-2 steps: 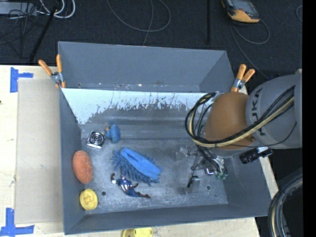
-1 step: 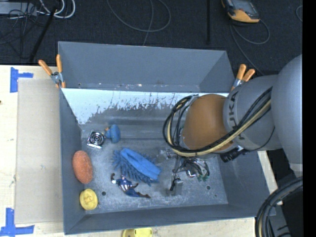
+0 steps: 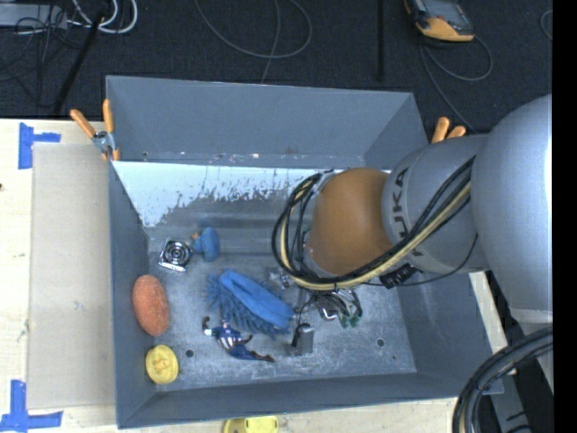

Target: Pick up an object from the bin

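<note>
From above, my claw [image 3: 302, 334] sits low in the near middle of the grey bin [image 3: 261, 129], just beside the right end of a blue fringed thing [image 3: 248, 300]; whether it is open or closed I cannot tell. Well to the left lie an orange oval [image 3: 151, 305], a yellow round piece [image 3: 161, 364], a silvery metal bit [image 3: 175, 255] and a small blue ball [image 3: 209, 242].

A blue, soft, comb-like thing [image 3: 252, 303] is lying flat on the floor of the bin [image 3: 397, 350], near the middle; it is stretching slantwise from upper left to lower right; its ridged fringe is facing lower left.
</note>
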Motion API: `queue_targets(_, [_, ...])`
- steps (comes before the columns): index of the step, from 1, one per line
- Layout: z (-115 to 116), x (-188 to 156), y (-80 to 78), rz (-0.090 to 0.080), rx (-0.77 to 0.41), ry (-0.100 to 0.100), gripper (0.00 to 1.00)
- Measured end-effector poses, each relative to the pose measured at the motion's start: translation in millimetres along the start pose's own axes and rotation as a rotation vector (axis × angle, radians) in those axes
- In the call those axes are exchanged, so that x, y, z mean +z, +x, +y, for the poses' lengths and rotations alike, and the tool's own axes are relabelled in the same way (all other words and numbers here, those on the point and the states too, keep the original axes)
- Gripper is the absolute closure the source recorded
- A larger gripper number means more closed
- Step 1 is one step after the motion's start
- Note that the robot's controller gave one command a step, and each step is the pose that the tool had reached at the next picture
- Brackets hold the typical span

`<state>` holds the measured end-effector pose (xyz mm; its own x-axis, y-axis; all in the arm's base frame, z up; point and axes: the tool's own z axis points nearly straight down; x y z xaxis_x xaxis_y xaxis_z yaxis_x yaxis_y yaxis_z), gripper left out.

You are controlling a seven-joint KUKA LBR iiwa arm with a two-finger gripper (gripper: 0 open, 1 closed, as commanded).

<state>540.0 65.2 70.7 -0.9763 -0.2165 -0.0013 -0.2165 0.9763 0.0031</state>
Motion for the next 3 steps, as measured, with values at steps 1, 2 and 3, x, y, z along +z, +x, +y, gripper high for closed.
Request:
queue_targets(1, [0.2, 1.3, 5.4, 0.002, 0.008, 0.002, 1.0])
queue_targets(2, [0.3, 1.3, 5.4, 0.002, 0.006, 0.003, 0.0])
queue_targets(3, [0.6, 1.4, 5.4, 0.002, 0.005, 0.003, 0.0])
